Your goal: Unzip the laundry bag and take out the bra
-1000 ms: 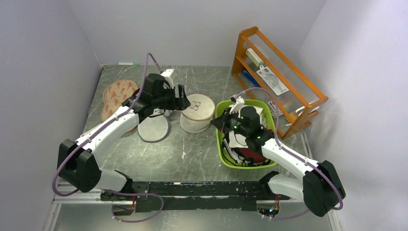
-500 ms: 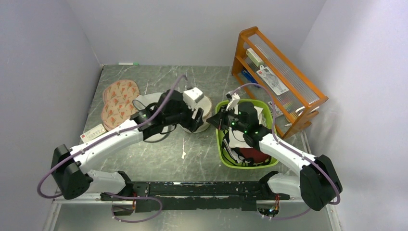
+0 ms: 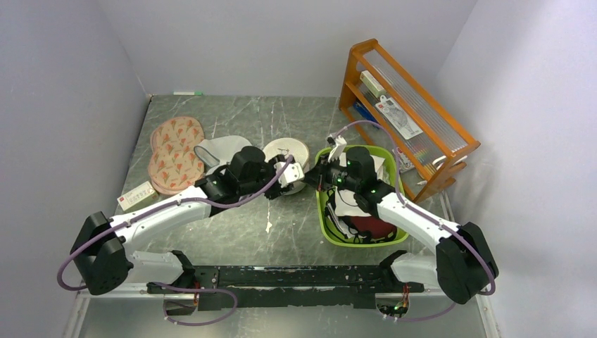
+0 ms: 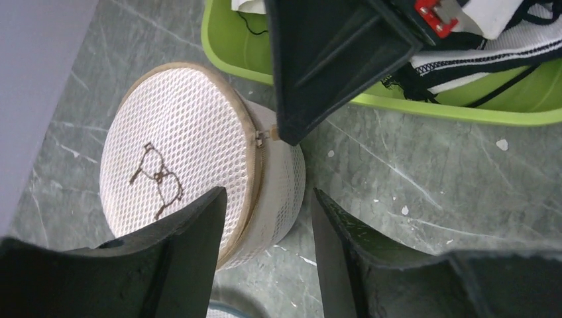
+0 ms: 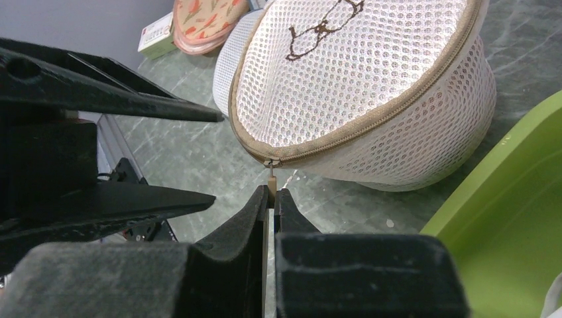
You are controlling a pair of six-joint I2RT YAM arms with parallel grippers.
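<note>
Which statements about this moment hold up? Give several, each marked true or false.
1. The right gripper is shut on the zipper pull of the laundry bag. True.
2. The laundry bag lies fully unzipped. False: the visible stretch of its zipper is closed.
3. The left gripper is open, next to the bag. True.
4. The laundry bag sits inside the green bin. False: it rests on the table beside the bin.

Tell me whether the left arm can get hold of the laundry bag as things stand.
Probably yes. The left gripper has its open jaws astride the rim of the laundry bag, with nothing between. The right gripper, shut on the zipper pull, sits close beside, so room looks tight.
</note>
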